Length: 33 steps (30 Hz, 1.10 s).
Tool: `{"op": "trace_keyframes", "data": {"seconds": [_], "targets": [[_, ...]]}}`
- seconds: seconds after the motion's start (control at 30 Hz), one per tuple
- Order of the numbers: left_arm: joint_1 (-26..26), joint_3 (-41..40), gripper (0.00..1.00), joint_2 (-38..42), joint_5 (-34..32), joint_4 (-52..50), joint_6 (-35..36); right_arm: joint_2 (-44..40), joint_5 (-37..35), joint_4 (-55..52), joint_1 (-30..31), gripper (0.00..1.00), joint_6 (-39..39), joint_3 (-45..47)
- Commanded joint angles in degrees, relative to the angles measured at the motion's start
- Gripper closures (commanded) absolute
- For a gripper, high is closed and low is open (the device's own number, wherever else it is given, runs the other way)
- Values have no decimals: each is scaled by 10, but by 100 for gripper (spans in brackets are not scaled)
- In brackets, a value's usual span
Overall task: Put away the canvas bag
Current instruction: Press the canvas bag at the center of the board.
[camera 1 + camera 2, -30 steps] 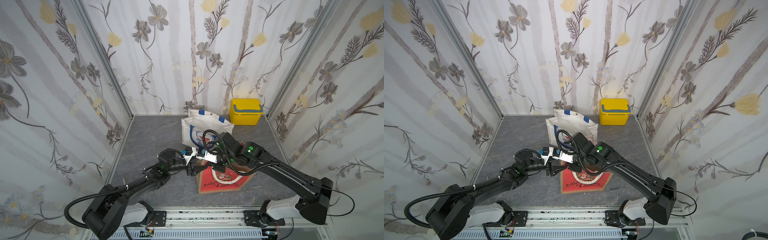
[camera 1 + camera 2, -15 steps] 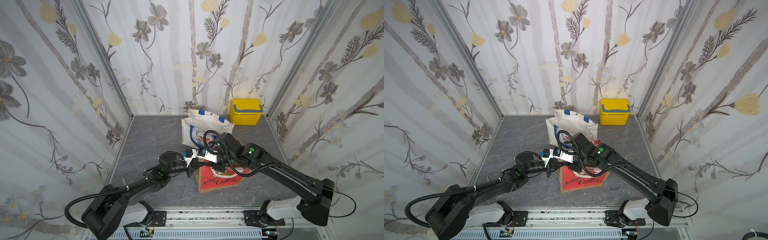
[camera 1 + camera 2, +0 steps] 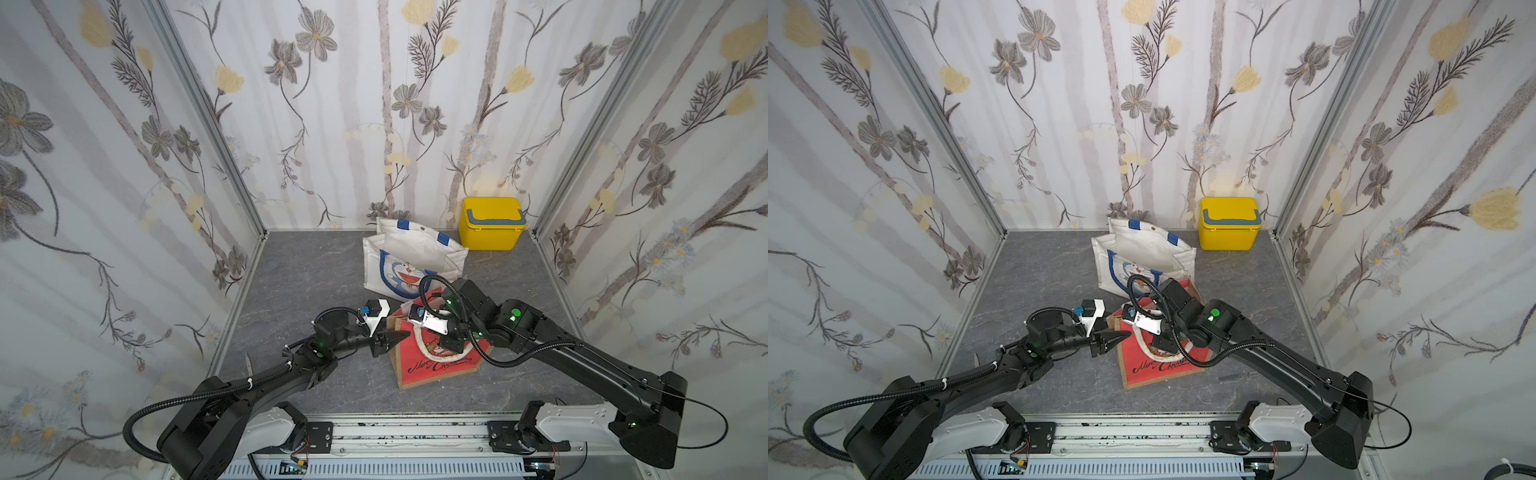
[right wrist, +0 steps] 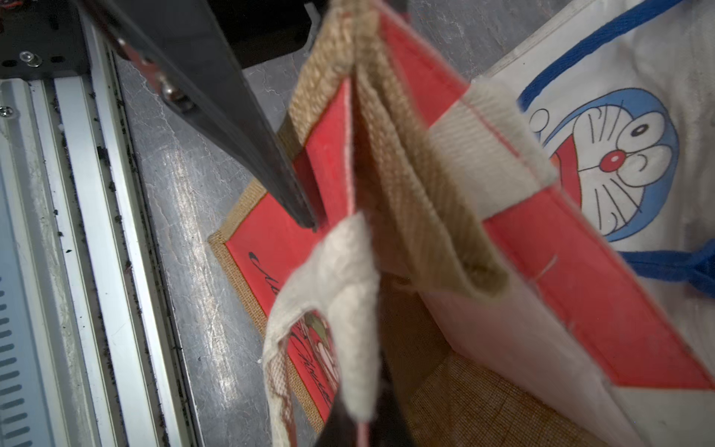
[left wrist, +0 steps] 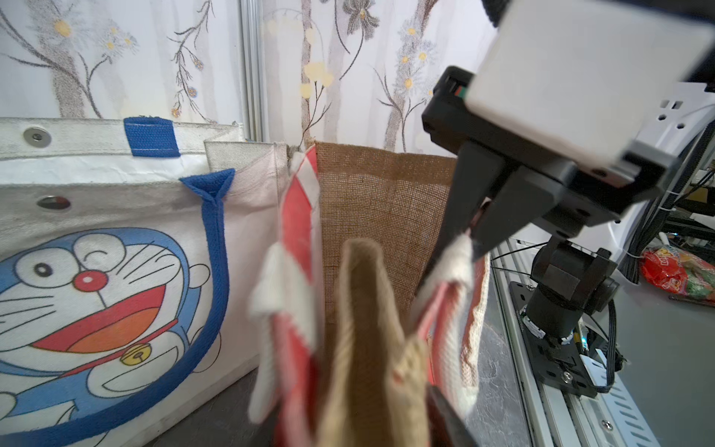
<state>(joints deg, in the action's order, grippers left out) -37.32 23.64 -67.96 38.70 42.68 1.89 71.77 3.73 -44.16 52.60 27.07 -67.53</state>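
Nearest, the red bag (image 3: 436, 365) stands half collapsed, well in front of the yellow box (image 3: 490, 226). The right gripper (image 5: 466, 238) is clenched on its white handle (image 5: 452, 263). The left gripper (image 3: 394, 336), jaws apart, straddles its folded side. A white bag (image 3: 409, 259) stands nearer the box. Probably mid-fold: flattening and stowing are not yet done.

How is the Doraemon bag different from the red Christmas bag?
The Doraemon bag is white with blue trim; the red Christmas bag is red with brown burlap edges. The Doraemon bag stands farther back with nothing holding it; the red Christmas bag sits nearer the front, its cream handle pinched by the right hand. Both are cloth bags with handles.
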Motion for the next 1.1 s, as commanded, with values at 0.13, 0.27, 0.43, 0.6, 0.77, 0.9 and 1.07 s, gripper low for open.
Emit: {"op": "trace_keyframes", "data": {"seconds": [0.13, 0.27, 0.43, 0.6, 0.77, 0.9, 1.07], "targets": [[-17, 34, 52, -5, -3, 9, -6, 29, 44, 39, 4, 100, 1, -21], [-18, 24, 73, 18, -31, -25, 14, 29, 9, 40, 2, 92, 3, -23], [-16, 15, 84, 60, -56, -72, 42, 5, -35, 24, 0, 53, 2, -35], [-17, 25, 100, 73, -27, -101, 78, -34, -50, 18, 2, 3, 51, -24], [-18, 39, 100, 70, 14, -122, 120, -14, -35, 26, 8, 0, 106, -23], [-17, 56, 100, 57, 39, -160, 148, -17, -37, 67, 10, 0, 127, -16], [-18, 51, 100, 56, 61, -146, 143, -50, -19, 128, 9, 0, 178, 28]]}}
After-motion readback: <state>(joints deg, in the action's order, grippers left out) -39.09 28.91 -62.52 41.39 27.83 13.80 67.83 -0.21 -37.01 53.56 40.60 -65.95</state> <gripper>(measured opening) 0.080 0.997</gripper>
